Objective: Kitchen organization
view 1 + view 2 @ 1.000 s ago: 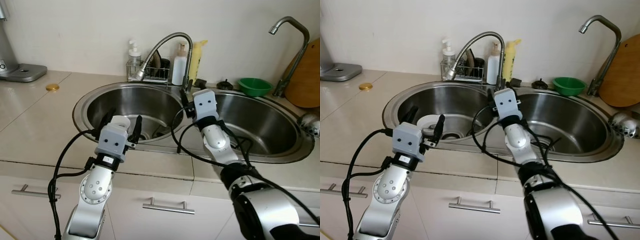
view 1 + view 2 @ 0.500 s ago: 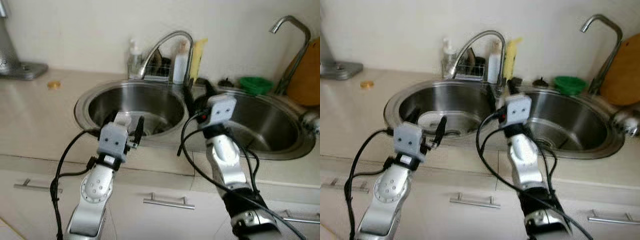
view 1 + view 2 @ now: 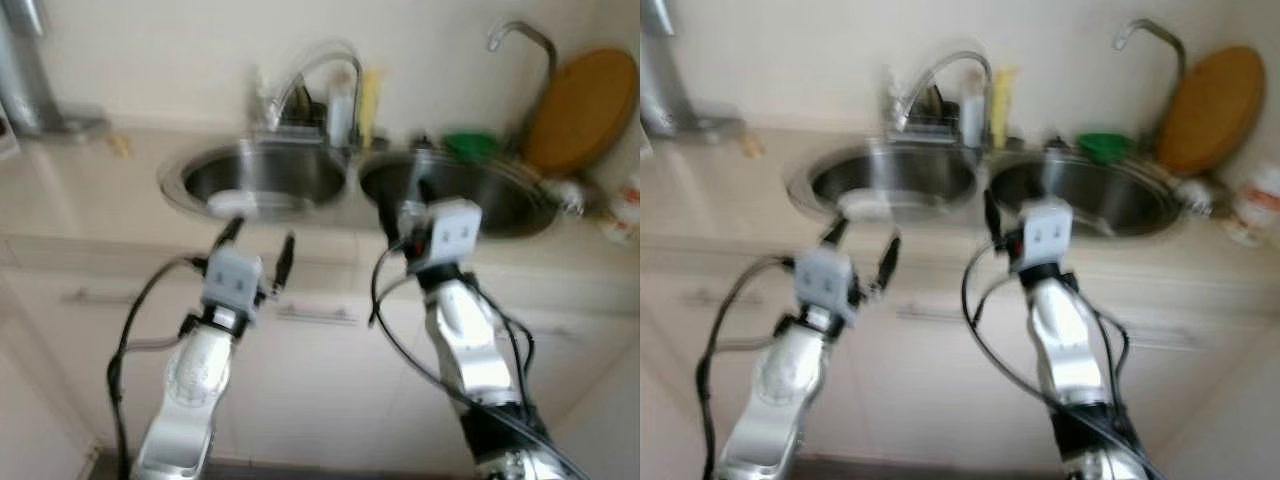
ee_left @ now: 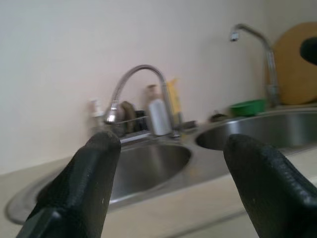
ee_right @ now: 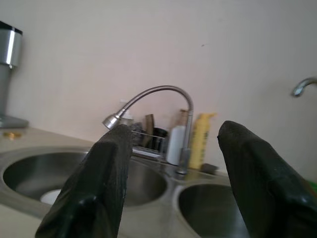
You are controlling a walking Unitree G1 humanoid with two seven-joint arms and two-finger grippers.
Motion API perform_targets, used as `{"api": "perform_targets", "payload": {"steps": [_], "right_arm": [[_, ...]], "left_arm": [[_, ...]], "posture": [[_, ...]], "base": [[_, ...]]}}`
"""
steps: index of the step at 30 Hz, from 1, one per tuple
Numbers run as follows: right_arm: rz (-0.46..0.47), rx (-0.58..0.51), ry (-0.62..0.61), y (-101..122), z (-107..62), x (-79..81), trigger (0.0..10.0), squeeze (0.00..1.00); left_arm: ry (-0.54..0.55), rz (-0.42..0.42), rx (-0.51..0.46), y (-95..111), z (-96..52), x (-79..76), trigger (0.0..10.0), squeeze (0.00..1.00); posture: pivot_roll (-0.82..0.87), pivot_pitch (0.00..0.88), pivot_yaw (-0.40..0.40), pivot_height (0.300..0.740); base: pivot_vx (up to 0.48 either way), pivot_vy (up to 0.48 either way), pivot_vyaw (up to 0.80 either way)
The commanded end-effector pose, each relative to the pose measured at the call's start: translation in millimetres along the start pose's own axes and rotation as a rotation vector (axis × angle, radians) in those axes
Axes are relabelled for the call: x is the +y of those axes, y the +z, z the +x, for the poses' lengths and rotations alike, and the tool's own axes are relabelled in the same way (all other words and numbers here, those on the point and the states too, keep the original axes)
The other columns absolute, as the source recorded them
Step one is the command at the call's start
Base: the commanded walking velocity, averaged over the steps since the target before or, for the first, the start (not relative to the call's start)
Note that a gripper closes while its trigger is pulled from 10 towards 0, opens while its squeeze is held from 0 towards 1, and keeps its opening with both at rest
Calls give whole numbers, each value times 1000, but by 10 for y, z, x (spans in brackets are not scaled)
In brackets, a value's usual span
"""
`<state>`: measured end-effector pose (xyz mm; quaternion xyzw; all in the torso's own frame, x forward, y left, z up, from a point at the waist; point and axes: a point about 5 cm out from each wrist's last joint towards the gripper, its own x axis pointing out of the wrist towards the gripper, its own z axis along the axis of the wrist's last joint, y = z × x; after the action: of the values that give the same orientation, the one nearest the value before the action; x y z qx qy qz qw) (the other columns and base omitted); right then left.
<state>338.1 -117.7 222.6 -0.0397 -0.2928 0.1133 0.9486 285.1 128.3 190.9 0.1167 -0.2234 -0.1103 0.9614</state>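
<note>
Fingers spread wide on your left gripper (image 3: 258, 245) and right gripper (image 5: 173, 183), both empty, held before beige counter (image 3: 90, 190). Round steel double sink (image 3: 265, 175) ahead, white dish (image 3: 232, 203) in left basin; curved gooseneck faucet (image 5: 148, 99), green bowl (image 3: 470, 145), wooden board (image 3: 580, 105) against pale wall. Head views blurred.

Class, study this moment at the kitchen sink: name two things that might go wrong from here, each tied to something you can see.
1. The head views are blurred, so aiming at the white dish in the left basin may be unreliable.
2. Both the left gripper and right gripper are open and hold nothing, raised before the counter edge; reaching forward, the black cables might snag.
</note>
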Motion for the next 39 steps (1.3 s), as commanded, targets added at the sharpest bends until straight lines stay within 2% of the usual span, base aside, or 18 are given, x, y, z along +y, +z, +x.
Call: {"api": "perform_targets", "payload": {"steps": [1,3,7,8,10,13,14,16,18,20,25,27,39], "right_arm": [[-36,-6,5,41,-1,3,10000,0],[-46,30,-2,-14,-41,-5,10000,0],[-46,142,-11,-189,-245,-45,10000,0],[-95,230,10,-333,-433,-77,10000,0],[-139,310,21,-441,-558,-95,10000,0],[-225,500,63,-677,-793,-104,10000,0],[-255,587,68,-784,-966,-131,10000,0],[-298,644,76,-854,-1088,-150,10000,0],[-398,700,114,-933,-1194,-161,10000,0],[-436,767,147,-1026,-1288,-146,10000,0],[-432,852,195,-1118,-1358,-107,10000,0],[-431,939,237,-1204,-1407,-98,10000,0],[-393,1002,140,-1236,-1415,-168,10000,0]], "left_arm": [[11,-6,-11,16,8,23,10000,0],[15,-9,2,-8,-5,32,10000,0],[15,-43,77,-136,-53,37,10000,0],[2,-52,123,-245,-116,12,10000,0],[-9,-57,161,-329,-167,-9,10000,0],[-32,-74,233,-474,-266,-62,10000,0],[-78,-87,292,-582,-355,-154,10000,0],[-135,-92,359,-680,-434,-257,10000,0],[-234,-81,436,-792,-534,-399,10000,0],[-292,-46,491,-893,-608,-466,10000,0],[-300,-55,542,-966,-628,-452,10000,0],[-307,-33,576,-1019,-639,-460,10000,0],[-284,-68,587,-1045,-627,-423,10000,0]], "posture": [[64,0,-40,740],[64,0,-40,740],[59,0,-43,740],[57,0,-43,740],[50,0,-42,740],[39,0,-37,740],[36,0,-35,740],[31,0,-29,740],[30,0,-24,740],[27,0,-20,740],[25,0,-15,740],[21,0,-15,740],[19,0,-17,740]], "base": [[0,0,0],[0,0,0],[0,335,-600],[0,461,-800],[0,461,-800],[0,461,-800],[0,461,-800],[0,461,-800],[0,461,-800],[0,461,-800],[0,461,-784],[0,223,-769],[0,0,-773]]}}
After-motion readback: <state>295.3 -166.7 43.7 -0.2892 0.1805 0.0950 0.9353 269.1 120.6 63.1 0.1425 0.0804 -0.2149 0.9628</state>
